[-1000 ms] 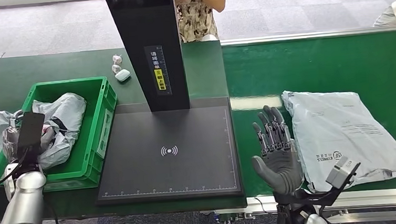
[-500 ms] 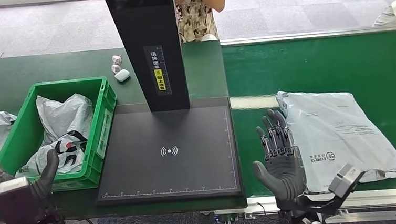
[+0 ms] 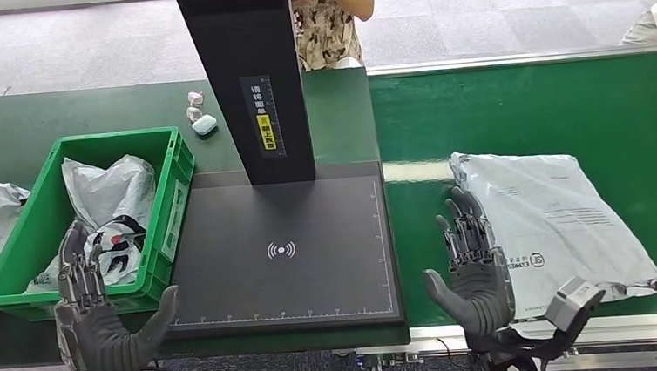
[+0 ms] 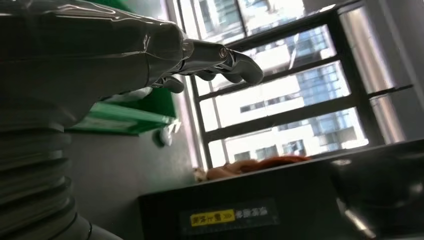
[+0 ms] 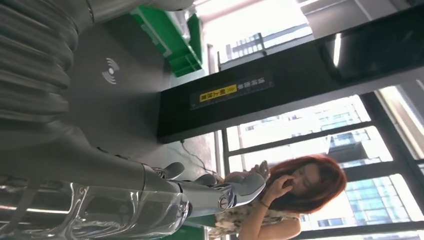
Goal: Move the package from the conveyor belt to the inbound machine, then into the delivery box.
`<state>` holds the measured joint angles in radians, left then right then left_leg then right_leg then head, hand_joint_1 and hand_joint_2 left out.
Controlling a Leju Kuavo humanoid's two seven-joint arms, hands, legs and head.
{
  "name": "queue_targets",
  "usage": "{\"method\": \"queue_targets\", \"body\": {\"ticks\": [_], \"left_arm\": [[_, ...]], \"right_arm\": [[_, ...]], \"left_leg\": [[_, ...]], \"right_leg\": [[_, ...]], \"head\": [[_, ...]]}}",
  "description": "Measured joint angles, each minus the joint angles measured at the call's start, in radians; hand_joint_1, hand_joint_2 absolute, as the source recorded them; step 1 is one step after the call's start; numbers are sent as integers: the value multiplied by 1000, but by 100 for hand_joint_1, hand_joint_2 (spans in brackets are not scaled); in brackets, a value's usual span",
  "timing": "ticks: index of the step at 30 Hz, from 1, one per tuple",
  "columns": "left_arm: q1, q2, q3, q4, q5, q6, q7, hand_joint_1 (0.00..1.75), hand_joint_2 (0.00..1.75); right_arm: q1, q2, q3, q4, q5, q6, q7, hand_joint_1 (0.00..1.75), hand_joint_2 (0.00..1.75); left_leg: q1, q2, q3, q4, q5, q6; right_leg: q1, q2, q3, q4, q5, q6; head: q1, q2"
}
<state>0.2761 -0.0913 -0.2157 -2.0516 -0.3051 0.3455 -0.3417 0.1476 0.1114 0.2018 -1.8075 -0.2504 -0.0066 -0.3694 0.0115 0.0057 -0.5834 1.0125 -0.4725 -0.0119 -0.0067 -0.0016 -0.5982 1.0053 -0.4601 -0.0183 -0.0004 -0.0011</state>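
package: thin grey plastic film, creased, slight sheen w/ printed markings. conveyor belt: matt green, smooth. inbound machine: matt black plate, glossier dark column. delivery box: hard green plastic, semi-gloss, crumpled grey plastic bags inside. right hand & left hand: dark grey matt plastic palms, metal-looking fingers.

Left hand, right hand: raised, fingers spread, holding nothing.
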Motion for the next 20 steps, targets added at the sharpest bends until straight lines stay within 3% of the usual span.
{"method": "queue_targets", "body": {"ticks": [6, 14, 20], "left_arm": [[17, 10, -66, 36, 2, -143, 88, 0, 175], [-32, 25, -137, 142, -16, -235, 114, 0, 175], [-56, 25, -149, 169, -18, -247, 119, 0, 175]], "right_arm": [[14, -2, -15, 20, 64, 39, 19, 0, 175], [68, -3, -16, 11, 154, 39, 39, 0, 175], [89, -3, -18, -2, 163, 37, 42, 0, 175]], "left_leg": [[0, 0, 0, 0, 0, 0], [0, 0, 0, 0, 0, 0], [0, 0, 0, 0, 0, 0]], "right_leg": [[0, 0, 0, 0, 0, 0], [0, 0, 0, 0, 0, 0], [0, 0, 0, 0, 0, 0]], "head": [[0, 0], [0, 0], [0, 0]]}}
